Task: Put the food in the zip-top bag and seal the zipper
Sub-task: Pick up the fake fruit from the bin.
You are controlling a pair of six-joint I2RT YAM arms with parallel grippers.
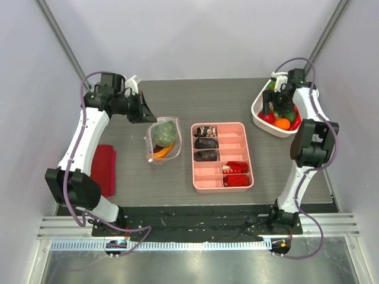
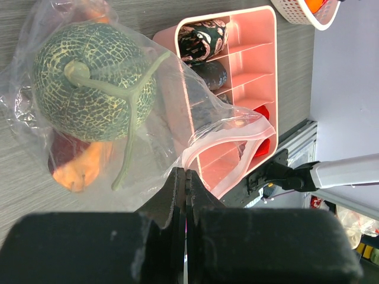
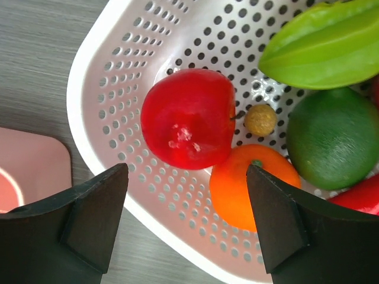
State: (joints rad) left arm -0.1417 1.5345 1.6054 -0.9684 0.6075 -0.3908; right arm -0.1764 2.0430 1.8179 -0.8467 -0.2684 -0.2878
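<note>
The clear zip-top bag [image 1: 161, 142] lies left of the table's middle. It holds a green netted melon [image 2: 93, 81] and an orange piece [image 2: 77, 168]. Its whitish zipper strip [image 2: 228, 137] curves open at the mouth. My left gripper [image 2: 186, 173] is shut, pinching the bag's film beside that strip; it shows at the bag's far-left corner in the top view [image 1: 142, 111]. My right gripper [image 3: 187, 204] is open and empty above a white basket [image 1: 260, 118]. Below it lie a red tomato [image 3: 188, 118], an orange [image 3: 246, 186], a green lime [image 3: 334, 139] and a green starfruit [image 3: 325, 47].
A pink compartment tray [image 1: 244, 155] with dark lumps and red pieces sits at the centre, right of the bag. A red folded cloth [image 1: 103, 168] lies at the left edge. The basket's perforated wall [image 3: 112, 71] stands between my right fingers and the pink tray corner [image 3: 29, 171].
</note>
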